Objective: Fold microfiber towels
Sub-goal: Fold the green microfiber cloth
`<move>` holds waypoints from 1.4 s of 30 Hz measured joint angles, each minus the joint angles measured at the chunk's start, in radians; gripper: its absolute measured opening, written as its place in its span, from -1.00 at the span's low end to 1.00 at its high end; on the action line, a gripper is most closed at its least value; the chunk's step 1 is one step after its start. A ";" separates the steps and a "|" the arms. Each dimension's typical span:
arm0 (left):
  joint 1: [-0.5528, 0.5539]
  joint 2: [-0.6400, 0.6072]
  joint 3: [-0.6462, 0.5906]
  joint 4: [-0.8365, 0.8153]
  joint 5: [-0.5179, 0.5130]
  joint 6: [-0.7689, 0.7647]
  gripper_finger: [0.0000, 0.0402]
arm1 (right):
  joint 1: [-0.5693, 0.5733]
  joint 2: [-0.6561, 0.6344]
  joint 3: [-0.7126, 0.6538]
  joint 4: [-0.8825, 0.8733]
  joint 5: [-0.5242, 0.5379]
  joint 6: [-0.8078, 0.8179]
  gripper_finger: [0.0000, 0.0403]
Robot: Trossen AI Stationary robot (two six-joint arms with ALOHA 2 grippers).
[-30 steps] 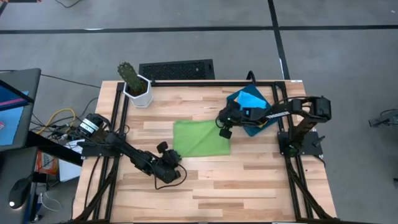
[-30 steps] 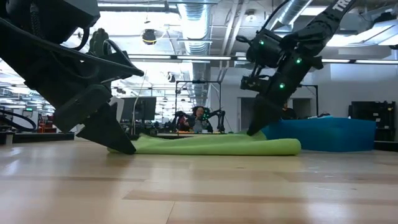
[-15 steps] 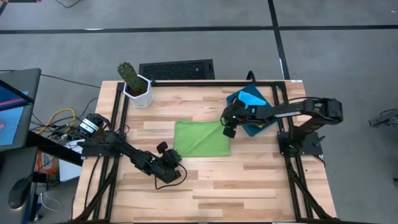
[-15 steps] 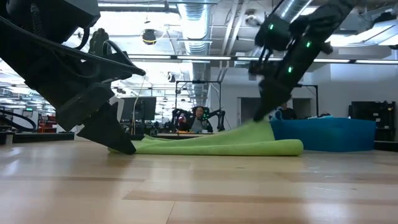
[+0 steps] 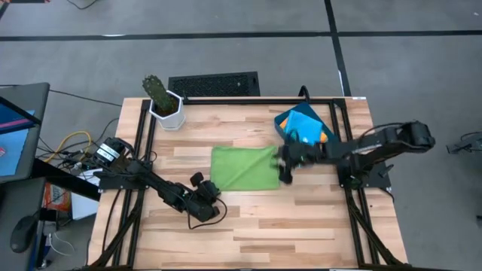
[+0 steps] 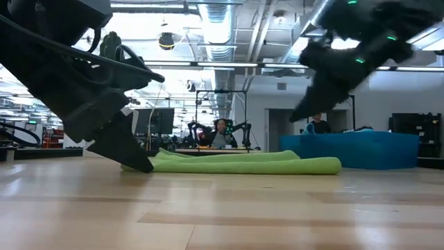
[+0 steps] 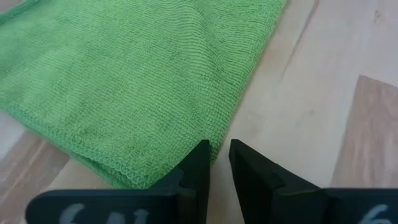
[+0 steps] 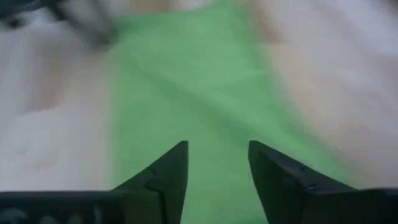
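Green towel (image 5: 242,168): flat between both claws.
Left gripper (image 7: 217,163): nearly closed, holding nothing, touching its corner.
Right gripper (image 8: 217,163): spread, empty, above its edge.

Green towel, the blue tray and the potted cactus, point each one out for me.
green towel (image 5: 242,168), high view, middle of the flat cloth.
blue tray (image 6: 361,150), low view, its front wall.
potted cactus (image 5: 156,89), high view, the green cactus body above the white pot.

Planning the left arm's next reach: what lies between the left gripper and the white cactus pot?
In the high view, only bare wooden tabletop lies between the left gripper and the cactus pot; the green towel sits off to the side.
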 joint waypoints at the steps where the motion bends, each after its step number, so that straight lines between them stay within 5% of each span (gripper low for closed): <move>1: -0.003 0.000 0.000 0.002 0.000 0.000 -0.72 | 0.034 0.010 -0.038 0.053 0.023 0.011 -0.09; 5: -0.005 0.000 0.000 0.008 -0.001 0.000 -0.72 | 0.140 0.070 -0.143 0.293 0.173 0.089 -0.27; 17: -0.006 0.000 0.000 0.020 -0.001 -0.027 -0.72 | 0.305 0.409 -0.174 0.625 0.187 0.223 -0.76; 28: -0.007 -0.058 0.073 -0.024 0.055 0.008 -0.72 | 0.472 0.446 -0.172 0.643 0.249 0.309 -0.91; 34: 0.016 -0.141 0.116 -0.004 -0.167 0.205 -0.72 | 0.515 0.446 -0.172 0.627 0.282 0.342 -0.87; 42: 0.226 -0.054 0.096 0.048 -0.001 0.319 -0.72 | 0.557 0.447 -0.169 0.623 0.292 0.342 -0.90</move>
